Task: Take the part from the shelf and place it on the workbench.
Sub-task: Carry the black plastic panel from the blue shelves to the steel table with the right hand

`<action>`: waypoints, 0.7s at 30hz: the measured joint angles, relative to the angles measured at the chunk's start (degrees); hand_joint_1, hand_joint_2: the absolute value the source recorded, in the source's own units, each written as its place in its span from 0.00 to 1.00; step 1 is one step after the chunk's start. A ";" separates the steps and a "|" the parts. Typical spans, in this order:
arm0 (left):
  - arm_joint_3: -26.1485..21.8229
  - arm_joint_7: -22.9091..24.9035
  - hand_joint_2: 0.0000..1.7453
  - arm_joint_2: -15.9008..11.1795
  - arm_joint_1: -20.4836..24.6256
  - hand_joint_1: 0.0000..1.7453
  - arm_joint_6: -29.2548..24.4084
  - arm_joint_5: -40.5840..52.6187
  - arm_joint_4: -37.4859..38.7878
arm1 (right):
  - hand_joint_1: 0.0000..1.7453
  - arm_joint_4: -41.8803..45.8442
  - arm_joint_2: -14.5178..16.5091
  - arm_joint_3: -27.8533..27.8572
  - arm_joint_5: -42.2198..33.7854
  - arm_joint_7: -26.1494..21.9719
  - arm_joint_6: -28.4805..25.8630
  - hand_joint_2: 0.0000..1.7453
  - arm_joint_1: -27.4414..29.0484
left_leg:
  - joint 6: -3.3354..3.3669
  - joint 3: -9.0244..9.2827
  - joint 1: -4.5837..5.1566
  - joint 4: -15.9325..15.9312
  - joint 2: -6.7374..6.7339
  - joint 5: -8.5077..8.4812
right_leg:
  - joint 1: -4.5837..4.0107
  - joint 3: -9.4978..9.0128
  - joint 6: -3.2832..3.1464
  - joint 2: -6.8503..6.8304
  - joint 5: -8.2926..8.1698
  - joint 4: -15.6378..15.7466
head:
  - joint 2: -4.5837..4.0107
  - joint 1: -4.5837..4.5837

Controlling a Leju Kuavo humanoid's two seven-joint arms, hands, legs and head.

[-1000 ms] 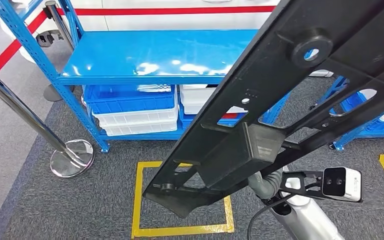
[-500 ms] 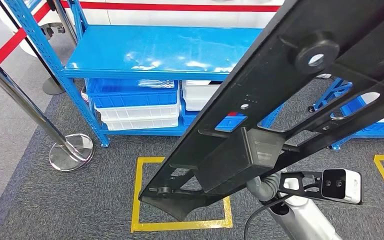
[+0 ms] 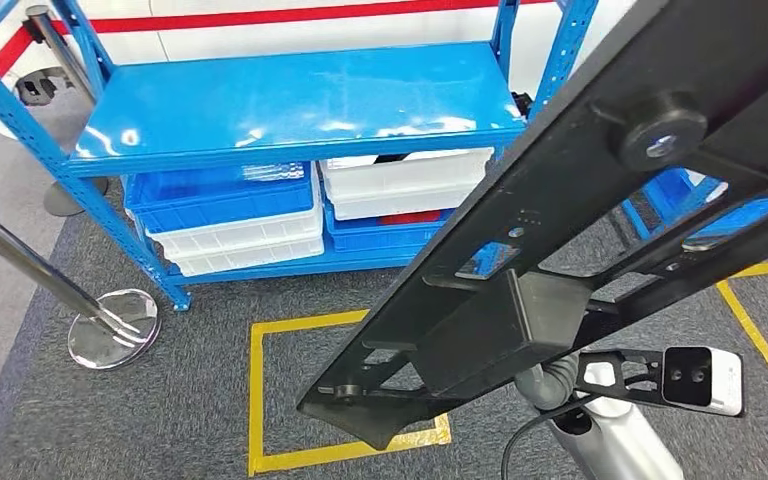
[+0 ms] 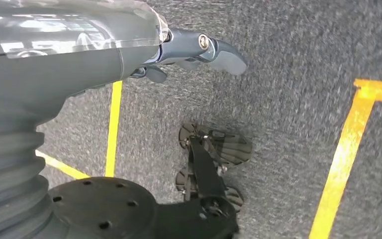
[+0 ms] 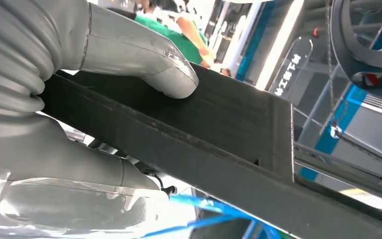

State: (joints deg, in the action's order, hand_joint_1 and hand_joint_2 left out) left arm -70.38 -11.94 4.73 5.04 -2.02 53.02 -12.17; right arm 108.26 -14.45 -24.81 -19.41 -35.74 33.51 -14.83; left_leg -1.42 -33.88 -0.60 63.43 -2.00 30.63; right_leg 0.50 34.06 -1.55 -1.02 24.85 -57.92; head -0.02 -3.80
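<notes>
Part (image 3: 560, 250) is the biggest thing before me: a long black frame with cut-outs and a round boss, slanting up across my head view, in front of the blue shelf (image 3: 290, 110) and clear of it, so I judge the pick is done and the carry is what remains. My right robot hand (image 5: 79, 99) holds it, thumb pressed on one flat face and fingers wrapped under the opposite side; I judge that clamp near the boxy middle section keeps so long a piece from swinging. The shelf's top deck is bare and glossy, with blue and white bins (image 3: 230, 215) stacked beneath it. On the carpet in front of the shelf lies a yellow taped square (image 3: 260, 400), probably a standing mark. My left robot hand (image 4: 194, 50) hangs over the carpet, fingers loosely apart, holding nothing. I can read no labels or writing. No desk is in sight yet.
</notes>
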 joint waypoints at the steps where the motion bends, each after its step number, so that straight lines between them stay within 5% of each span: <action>1: -0.04 0.21 1.00 -0.04 -0.06 0.00 -0.21 0.01 0.00 | 1.00 0.05 0.28 0.38 0.44 0.00 0.56 1.00 0.45 | -0.08 -1.75 -0.03 4.08 0.88 2.06 | -0.07 0.09 -0.21 0.59 -0.07 -0.01 | 0.00 0.00; 3: -0.12 0.45 1.00 -0.25 -0.16 0.00 -0.62 0.15 0.00 | 1.00 0.06 1.00 1.09 1.54 0.00 1.43 1.00 1.48 | -0.13 -4.72 -0.03 10.71 1.42 4.28 | -0.25 0.20 -0.40 1.91 -0.15 -0.09 | 0.00 -0.01; 4: -0.15 0.45 1.00 -0.44 -0.19 0.00 -0.76 0.31 0.00 | 1.00 0.06 1.36 1.45 2.02 0.00 1.53 1.00 1.85 | -0.05 -4.92 -0.02 11.13 1.50 3.72 | -0.33 0.21 -0.42 2.63 -0.16 -0.17 | 0.00 -0.01; 6: -0.16 0.20 1.00 -1.04 -0.14 0.00 -0.65 0.86 -0.01 | 1.00 0.10 1.98 2.15 2.67 0.00 0.66 1.00 2.20 | 0.37 -2.23 -0.01 5.27 2.30 -0.15 | -0.39 0.18 -0.40 4.12 -0.16 -0.44 | 0.00 -0.01; 8: -0.15 -0.21 1.00 -1.98 -0.06 0.00 -0.16 1.36 -0.03 | 1.00 0.39 2.34 2.99 2.97 0.00 -0.79 1.00 2.67 | 0.88 1.22 -0.07 -2.31 4.61 -3.07 | -0.46 0.37 -0.10 5.39 -0.17 -0.78 | 0.00 0.01; 10: -0.15 -0.56 1.00 -2.93 0.01 0.00 0.23 1.49 -0.12 | 1.00 0.89 2.65 3.99 3.08 0.00 -1.09 1.00 3.55 | 1.13 2.40 0.02 -5.11 5.74 -3.45 | -0.31 0.82 0.59 6.45 -0.42 -0.88 | 0.00 0.01; 12: -0.16 -0.73 1.00 -3.60 0.16 0.00 0.12 1.19 -0.25 | 1.00 1.49 3.18 4.92 3.10 0.00 -0.16 1.00 4.45 | 1.52 2.55 -0.03 -5.66 4.65 -3.85 | -0.15 1.14 1.36 7.17 -0.71 -0.76 | 0.00 0.01; 14: -0.22 -0.81 1.00 -4.15 0.30 0.00 -0.26 0.81 -0.38 | 1.00 2.12 3.86 5.58 3.27 0.00 0.71 1.00 4.89 | 2.17 2.76 -0.29 -6.41 3.35 -4.41 | -0.32 2.07 1.93 5.44 0.69 -2.56 | 0.00 0.01; 16: -0.43 -0.99 1.00 -4.66 0.22 0.00 -0.50 0.43 -0.51 | 1.00 2.52 4.52 5.78 3.50 0.00 0.45 1.00 4.95 | 2.50 2.79 -0.22 -6.75 1.97 -4.63 | -0.19 5.00 2.39 2.63 4.37 -8.91 | 0.00 0.02; 18: -0.78 -1.30 1.00 -5.11 0.11 0.00 -0.54 0.02 -0.61 | 1.00 2.67 4.98 5.68 3.72 0.00 -0.59 1.00 5.00 | 2.53 2.71 -0.05 -6.73 0.56 -4.63 | 0.24 8.14 2.82 1.57 7.09 -15.82 | 0.00 0.02; 19: -0.92 -1.43 1.00 -5.29 0.11 0.00 -0.54 -0.12 -0.66 | 1.00 2.72 5.12 5.62 3.81 0.00 -1.00 1.00 5.01 | 2.50 2.71 -0.02 -6.71 -0.13 -4.60 | 0.43 8.47 3.00 1.35 6.96 -16.78 | 0.00 0.02; 21: -1.05 -1.58 1.00 -5.50 0.20 0.00 -0.54 -0.21 -0.73 | 1.00 3.00 5.33 5.53 3.90 0.00 -1.28 1.00 5.01 | 2.30 2.81 -0.02 -6.64 -1.34 -4.47 | 0.69 5.51 3.13 0.52 3.90 -11.68 | 0.00 0.02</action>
State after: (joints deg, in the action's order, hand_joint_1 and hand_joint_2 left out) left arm -71.43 -13.52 -0.77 5.24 -2.56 52.81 -12.90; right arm 111.26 -9.13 -19.28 -15.51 -35.74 32.23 -9.82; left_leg 0.88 -31.07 -0.62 56.79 -3.34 26.17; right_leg 1.19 39.56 1.59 -0.50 28.75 -69.60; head -0.02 -3.78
